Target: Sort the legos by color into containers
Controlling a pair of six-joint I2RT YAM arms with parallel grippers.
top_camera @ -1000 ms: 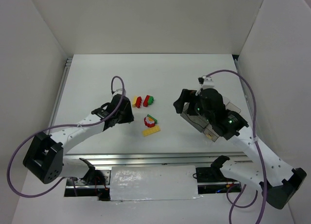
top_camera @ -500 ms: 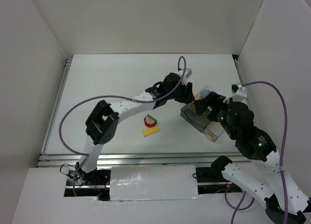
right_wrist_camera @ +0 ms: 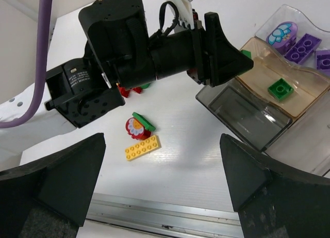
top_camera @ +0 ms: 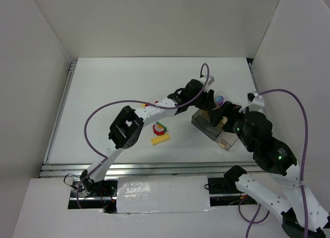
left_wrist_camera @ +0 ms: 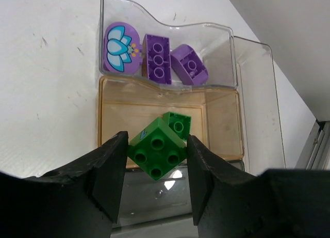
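Nearest, by the near edge of the worktop [top_camera: 103,93] and about midway along it, a flat yellow plate [top_camera: 160,139] lies studs up. Just beyond it sits a round red piece [top_camera: 159,128] with a small green plate against its far side. It is close to the yellow plate, but whether they touch cannot be told.

To their right, in the right half of the worktop, stands the clear organizer box [top_camera: 202,125], set at a slant to the edges. The right fingers [right_wrist_camera: 62,181] hang spread wide above the near side of the box, with nothing between them.

The box's nearest compartment [right_wrist_camera: 242,111] is smoky grey. The next, the amber compartment [left_wrist_camera: 134,109], holds one small green brick [left_wrist_camera: 178,124] lying studs up. Over it, the left arm reaches across from the left. The left fingers [left_wrist_camera: 111,165] are clamped on a larger green brick [left_wrist_camera: 157,155], which is turned corner-on between them, its four studs facing the wrist camera.

The farthest compartment [left_wrist_camera: 206,39] is clear and holds three purple pieces in a row: a round piece printed with a lotus [left_wrist_camera: 120,48], an oblong studded brick [left_wrist_camera: 156,58] and a rounded piece [left_wrist_camera: 189,64] tipped on edge.

Farther back toward the middle of the worktop, red and green bricks [right_wrist_camera: 129,89] show partly hidden under the left arm.
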